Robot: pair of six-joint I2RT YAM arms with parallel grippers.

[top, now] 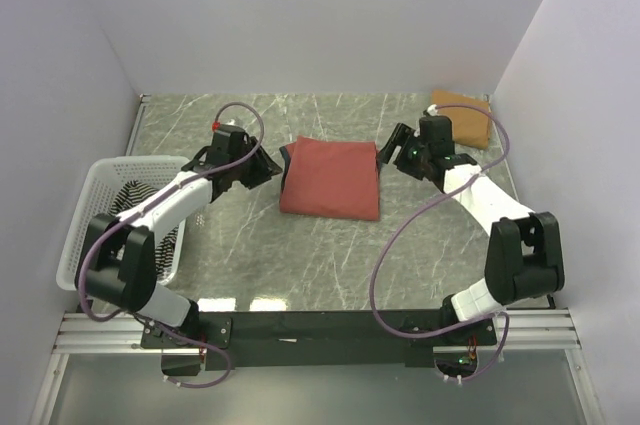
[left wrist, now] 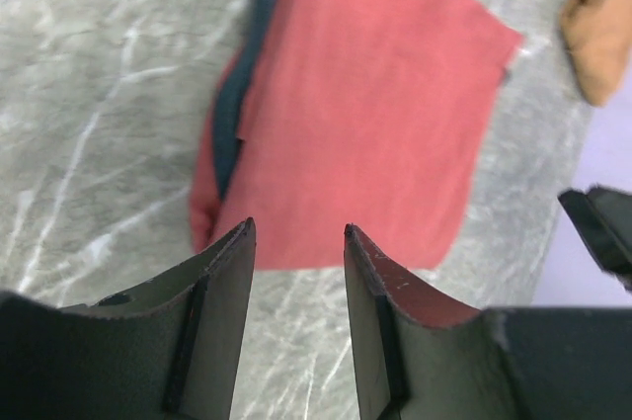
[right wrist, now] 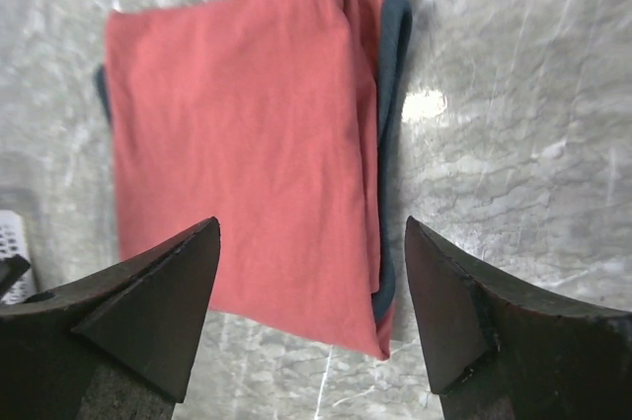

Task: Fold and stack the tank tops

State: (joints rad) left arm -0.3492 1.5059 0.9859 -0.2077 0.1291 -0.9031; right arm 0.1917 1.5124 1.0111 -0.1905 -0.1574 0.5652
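While flat, rust-red tank top (top: 330,180) between left tool (top: 270,167) and right tool (top: 384,153).

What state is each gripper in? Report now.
Left gripper: open, holding nothing.
Right gripper: open, holding nothing.

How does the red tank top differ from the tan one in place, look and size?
The red tank top lies in the middle of the table, the tan tank top in its far right corner. The red one shows dark trim along one edge; the tan one looks plain. The red one covers more of the table than the tan one. Both look folded.
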